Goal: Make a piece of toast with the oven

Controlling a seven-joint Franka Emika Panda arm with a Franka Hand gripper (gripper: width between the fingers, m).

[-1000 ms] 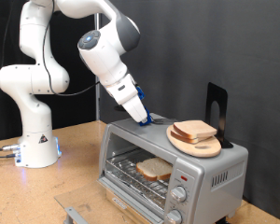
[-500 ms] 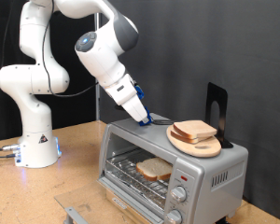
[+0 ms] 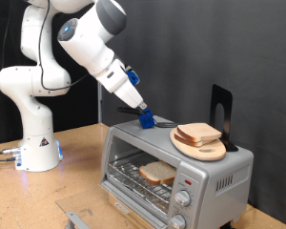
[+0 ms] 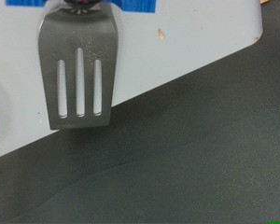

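Note:
The silver oven [image 3: 229, 172] stands with its door open, and one piece of toast [image 3: 159, 173] lies on the wire rack inside. Two more slices lie on a round wooden plate [image 3: 202, 149] on top of the oven. My gripper [image 3: 145, 118] hovers over the oven's top near its back corner on the exterior view's left. It is open above a metal slotted spatula [image 4: 79, 75], which rests on the oven's silver top [image 4: 187, 47]. The gripper's fingers barely show in the wrist view.
A black upright stand [image 3: 220, 107] rises behind the plate. The oven's two knobs [image 3: 184, 198] and red light [image 3: 185, 180] face the front. The robot base [image 3: 36, 143] stands at the exterior view's left on a wooden table [image 3: 71, 176].
The arm has swung up and to the exterior view's left. The gripper has let go of the spatula and stays over the oven top. The toast slices have not moved.

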